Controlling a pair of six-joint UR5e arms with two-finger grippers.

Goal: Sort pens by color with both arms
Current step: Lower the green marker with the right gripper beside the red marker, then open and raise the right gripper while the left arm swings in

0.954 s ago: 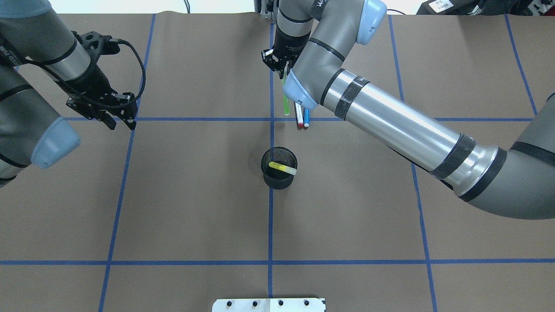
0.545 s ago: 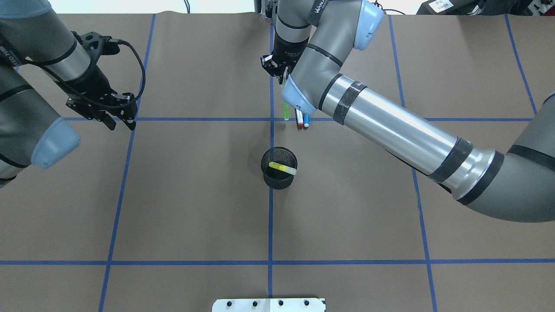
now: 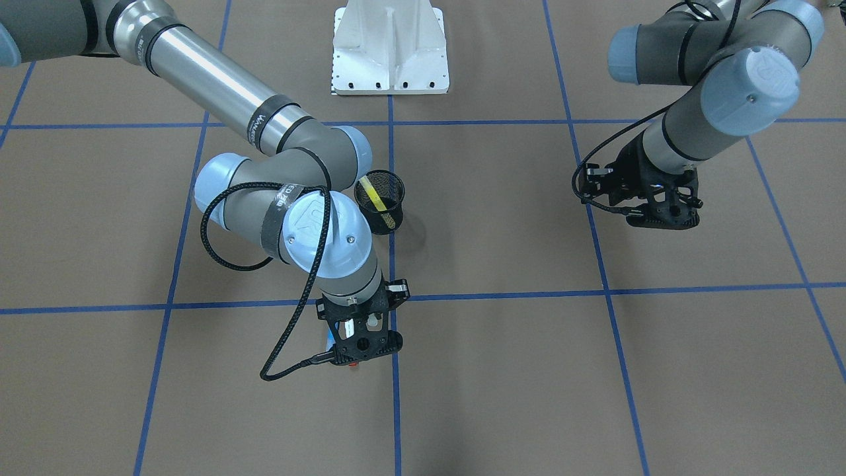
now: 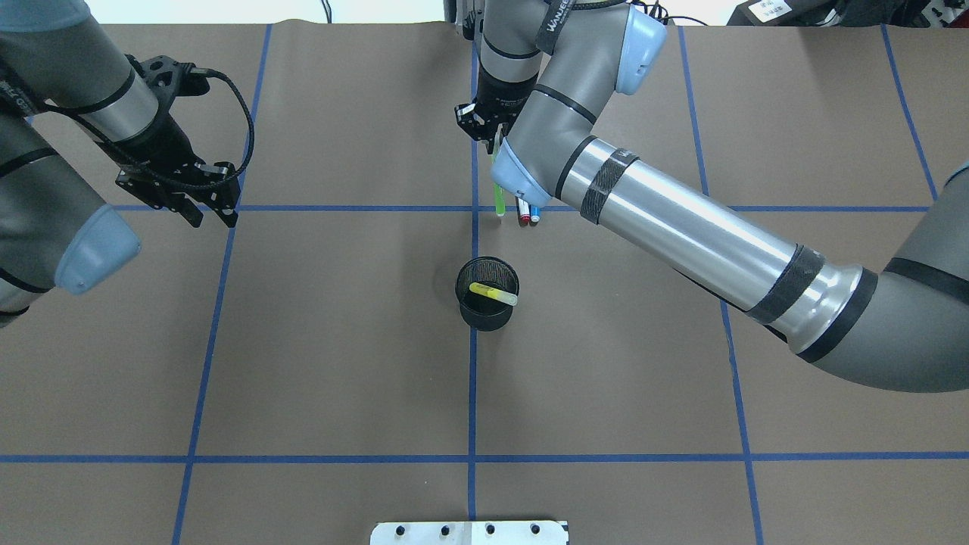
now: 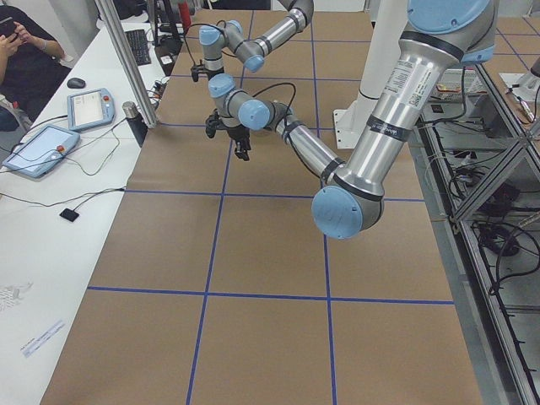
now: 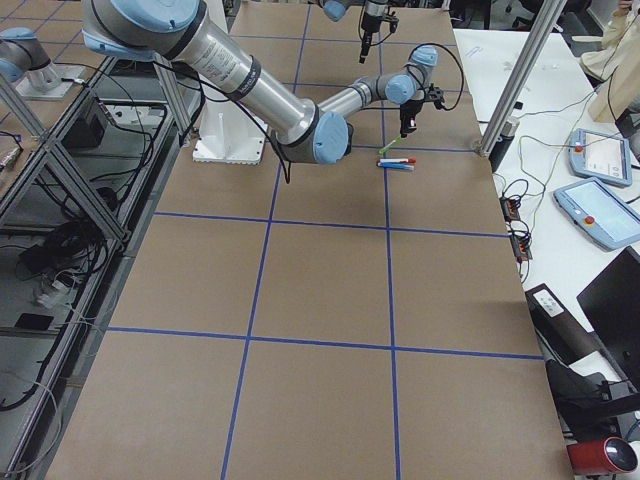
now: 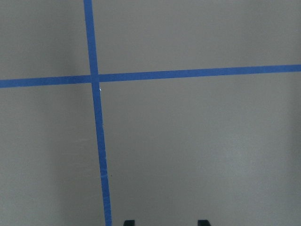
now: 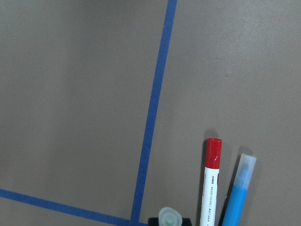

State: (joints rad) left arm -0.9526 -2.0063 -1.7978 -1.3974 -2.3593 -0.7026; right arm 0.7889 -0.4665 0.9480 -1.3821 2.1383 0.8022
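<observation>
My right gripper (image 4: 488,132) is shut on the green pen (image 4: 499,193), which hangs from it over the table near the centre line. The pen's clear cap shows at the bottom of the right wrist view (image 8: 168,218). The white pen with the red cap (image 4: 522,215) and the blue pen (image 4: 534,213) lie side by side just right of it, and both show in the right wrist view (image 8: 211,181) (image 8: 238,197). The yellow pen (image 4: 493,294) leans inside the black mesh cup (image 4: 486,314). My left gripper (image 4: 211,214) is open and empty at the far left.
The brown table is marked with blue tape lines (image 4: 472,378). The white base pedestal (image 3: 390,46) stands at the robot's edge. The right arm's forearm (image 4: 696,235) reaches across the right half, above the table.
My right gripper has shifted slightly toward the cup with the green pen in it. The left arm and the other pens have not moved.
</observation>
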